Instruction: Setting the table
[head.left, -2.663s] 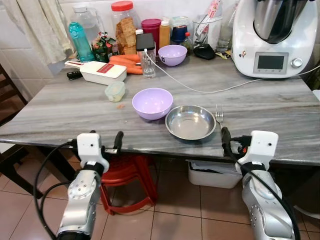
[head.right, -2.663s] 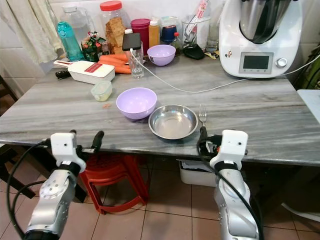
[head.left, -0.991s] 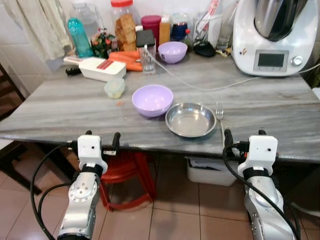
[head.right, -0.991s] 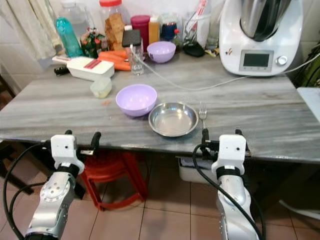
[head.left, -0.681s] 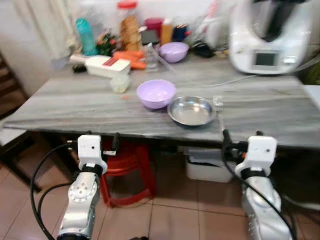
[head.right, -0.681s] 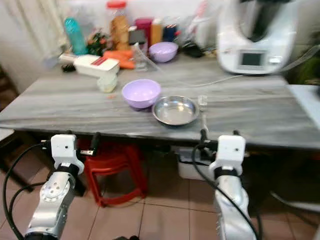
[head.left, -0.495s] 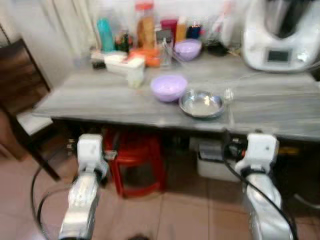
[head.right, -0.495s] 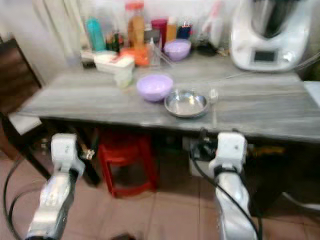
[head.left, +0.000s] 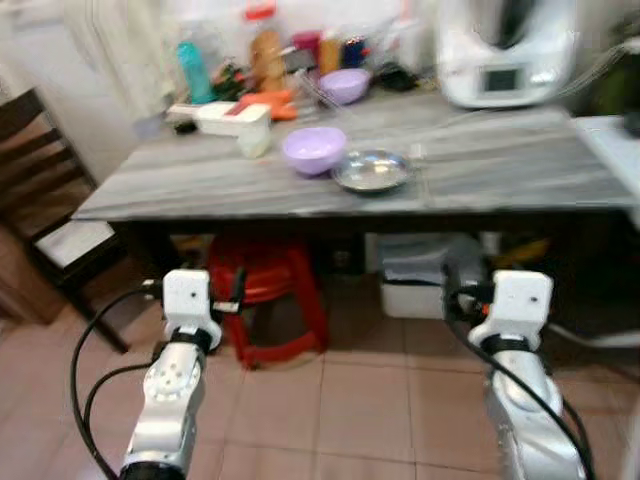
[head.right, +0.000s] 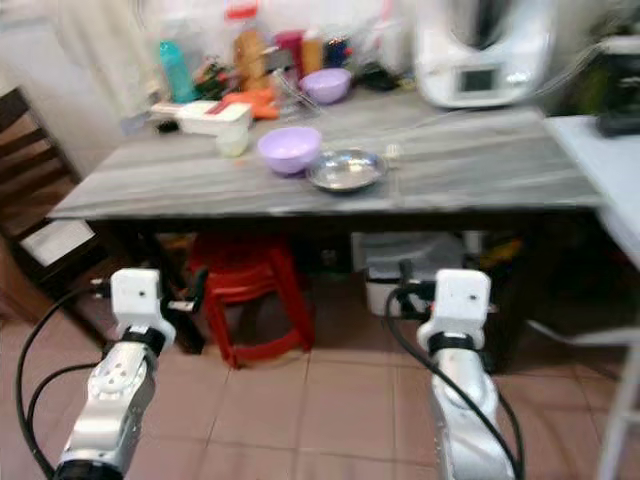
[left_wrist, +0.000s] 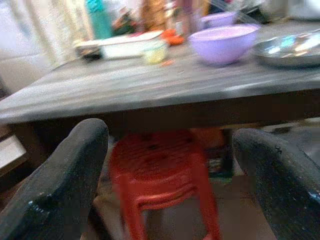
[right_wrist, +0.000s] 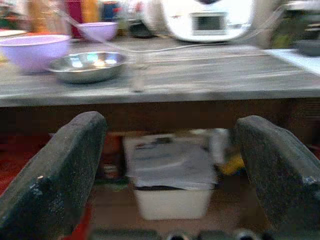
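From the head camera, the grey table (head.left: 500, 180) stood well ahead of the robot, blurred, with a purple bowl (head.left: 313, 149) touching a steel plate (head.left: 371, 170) near its front edge and a fork just beside the plate, too smeared to point out. Bottles, carrots and a white kitchen machine (head.left: 497, 50) crowded the back. A red stool (head.left: 268, 300) and a white bin (head.left: 425, 285) sat underneath. The left gripper (head.left: 236, 293) and right gripper (head.left: 452, 290) hung just above tabletop height, well short of the table.

The left wrist camera looked between two black fingers (left_wrist: 60, 185) spread wide, holding nothing, toward the table edge and the bowl (left_wrist: 223, 44).

The right wrist camera showed its fingers (right_wrist: 55, 175) likewise spread and empty, with the plate (right_wrist: 87, 66) above them.

The setting looked largely laid already — bowl, plate and fork together. For anything further, the robot would probably do best to wait out the blur, close in squarely, and raise an arm further above the tabletop before reaching.
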